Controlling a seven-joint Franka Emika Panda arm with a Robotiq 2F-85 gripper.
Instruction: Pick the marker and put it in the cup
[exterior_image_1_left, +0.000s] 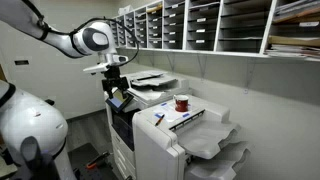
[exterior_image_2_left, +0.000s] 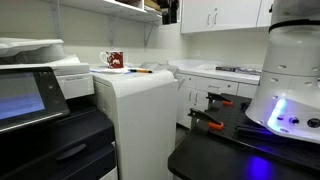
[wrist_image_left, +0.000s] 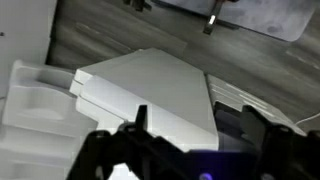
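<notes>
The dark red cup (exterior_image_1_left: 182, 102) stands on the flat top of a white unit (exterior_image_1_left: 160, 135) beside the printer, and shows in both exterior views (exterior_image_2_left: 114, 60). The marker (exterior_image_2_left: 140, 71) is a slim stick lying flat on that top, a short way from the cup. My gripper (exterior_image_1_left: 117, 80) hangs from the arm above the printer, well away from the cup and marker and higher than both. In the wrist view its two fingers (wrist_image_left: 198, 125) stand apart with nothing between them. That view shows neither the cup nor the marker.
A copier (exterior_image_1_left: 125, 110) with paper trays stands under the gripper. Wall shelves of paper slots (exterior_image_1_left: 200, 25) run above and behind the unit. Output trays (exterior_image_1_left: 215, 145) stick out from the unit's side. A dark counter (exterior_image_2_left: 240, 150) and a white robot base (exterior_image_2_left: 290, 70) are nearby.
</notes>
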